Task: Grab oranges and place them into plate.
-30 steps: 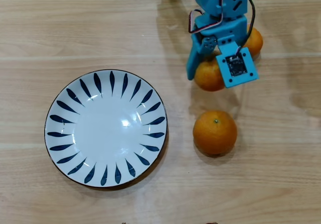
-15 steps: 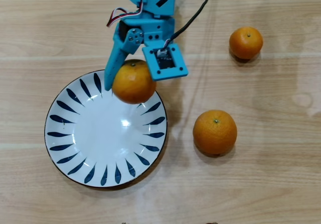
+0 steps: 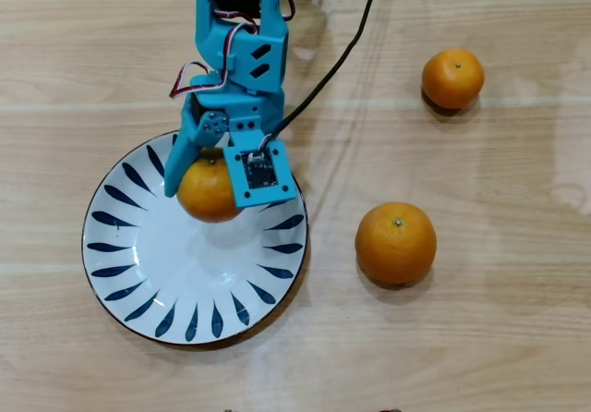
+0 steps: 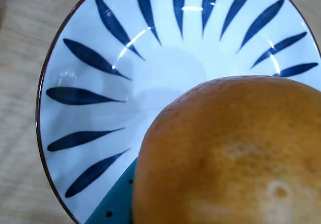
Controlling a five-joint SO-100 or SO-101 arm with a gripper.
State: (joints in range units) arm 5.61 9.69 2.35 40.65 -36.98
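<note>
In the overhead view, a blue robot arm [image 3: 235, 52] is reaching down from the top edge of the frame over a light wooden bench [image 3: 480, 338]. Its tool [image 3: 214, 190] is clenching 1 orange [image 3: 205, 193] between its 2 fingers, and that held orange is sitting over the upper part of the plate [image 3: 148, 273], inside the rim. Whether the fruit is touching the plate surface or hanging above it cannot be told. A black cable [image 3: 342, 56] is trailing from the arm toward the top of the frame.

The plate is lying on the left half of the bench, white with dark blue petal strokes radiating around its rim. 2 more oranges are resting on the bare bench to the right of it. The larger orange [image 3: 396, 243] is lying just beside the plate's right edge, apart from it, with a small green stem dot facing up. The smaller orange [image 3: 452, 78] is sitting near the upper right, well apart from the plate.

In the wrist view, the held orange [image 4: 230, 153] is filling the lower right of the frame, dimpled skin close to the lens, with the plate [image 4: 90, 73] spreading behind it and a sliver of a blue finger [image 4: 113, 209] showing at the bottom edge.
</note>
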